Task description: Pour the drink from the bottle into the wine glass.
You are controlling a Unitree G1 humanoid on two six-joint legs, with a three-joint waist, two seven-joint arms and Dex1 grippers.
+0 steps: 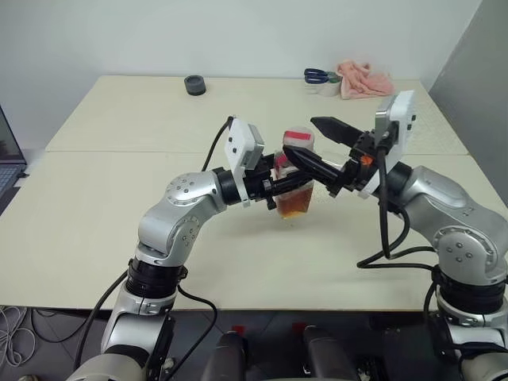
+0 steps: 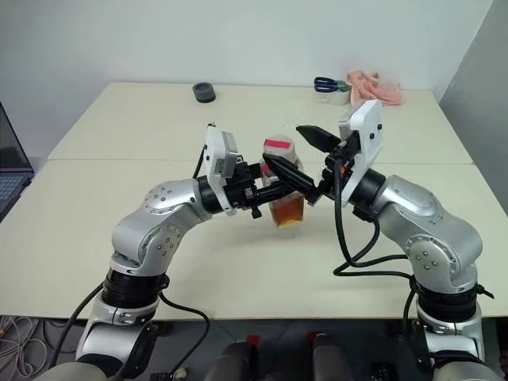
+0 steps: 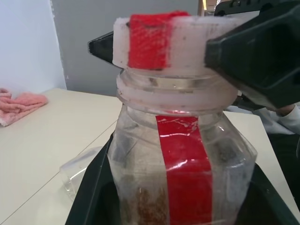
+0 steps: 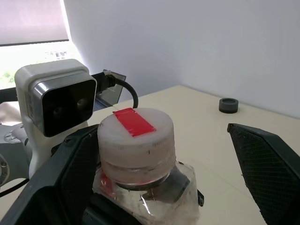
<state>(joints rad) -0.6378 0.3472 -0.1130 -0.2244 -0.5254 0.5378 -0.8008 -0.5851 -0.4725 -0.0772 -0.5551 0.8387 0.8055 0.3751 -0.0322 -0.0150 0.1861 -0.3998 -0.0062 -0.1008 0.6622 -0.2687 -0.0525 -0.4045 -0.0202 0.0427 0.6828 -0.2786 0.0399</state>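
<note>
Left gripper (image 2: 255,187) holds bottle (image 2: 286,184); right gripper (image 2: 292,151) fingers wide around cap (image 2: 279,148).
A skewed closing could tip the bottle.

This looks like a robotics lab or test room set up for trials. Two plain cream tables pushed together form one bare work surface (image 1: 119,222) against an undecorated white wall (image 1: 238,32), with a grey partition (image 1: 476,71) at the right. A laptop (image 1: 8,163) sits at the left edge, and loose cables (image 1: 16,333) trail on the floor below. Only a few props lie at the far side: a small dark round object (image 1: 194,85), blue-handled scissors (image 1: 319,75) and a pink cloth (image 1: 363,79).
</note>
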